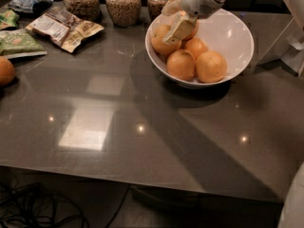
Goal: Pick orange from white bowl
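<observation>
Well in front of the pincer, nearest the camera, dark cables (28,208) lie on the floor under the edge of a grey, glossy table (142,141). Far to the side of the pincer, at the picture's left edge, one loose orange fruit (4,70) sits on the table top, well apart from everything the task concerns. Just in front of the pincer and below it, the white bowl (237,30) holds several oranges, two of them at its near side. The pincer (175,34) reaches down into the bowl from the upper right on a white arm, and its cream-coloured tip is still above the orange (157,36) at the bowl's rear left, which appears to be the one being picked. The pincer is partly open, not closed on the fruit. The orange rests in the bowl among the others, so the task looks only partly done: the reach is still under way, while a sure grip and the lift out of the bowl remain. Beyond the pincer stand three glass jars (122,4), with snack packets (64,27) off to their side.
</observation>
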`<state>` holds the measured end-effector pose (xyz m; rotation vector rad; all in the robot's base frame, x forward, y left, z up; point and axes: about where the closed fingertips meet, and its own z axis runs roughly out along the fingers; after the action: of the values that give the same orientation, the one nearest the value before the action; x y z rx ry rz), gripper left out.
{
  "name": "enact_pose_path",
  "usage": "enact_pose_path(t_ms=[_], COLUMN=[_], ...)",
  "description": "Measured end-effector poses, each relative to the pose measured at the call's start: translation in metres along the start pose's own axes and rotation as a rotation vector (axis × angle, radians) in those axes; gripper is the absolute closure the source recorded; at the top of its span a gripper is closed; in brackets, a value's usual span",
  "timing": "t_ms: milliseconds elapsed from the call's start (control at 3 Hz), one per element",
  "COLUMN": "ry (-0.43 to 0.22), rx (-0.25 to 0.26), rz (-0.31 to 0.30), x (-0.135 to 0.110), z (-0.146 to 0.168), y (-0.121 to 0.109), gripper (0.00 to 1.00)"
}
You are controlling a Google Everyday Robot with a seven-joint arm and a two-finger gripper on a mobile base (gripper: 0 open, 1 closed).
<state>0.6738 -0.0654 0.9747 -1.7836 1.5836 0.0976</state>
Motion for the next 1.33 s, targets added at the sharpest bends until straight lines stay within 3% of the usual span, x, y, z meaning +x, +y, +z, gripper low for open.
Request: enact_pose_path(t_ms=[1333], ry=[0.127], rx=[-0.029], rz=[0.181], x=[0.031], z=[0.039], y=[-0.001], gripper=[0.34])
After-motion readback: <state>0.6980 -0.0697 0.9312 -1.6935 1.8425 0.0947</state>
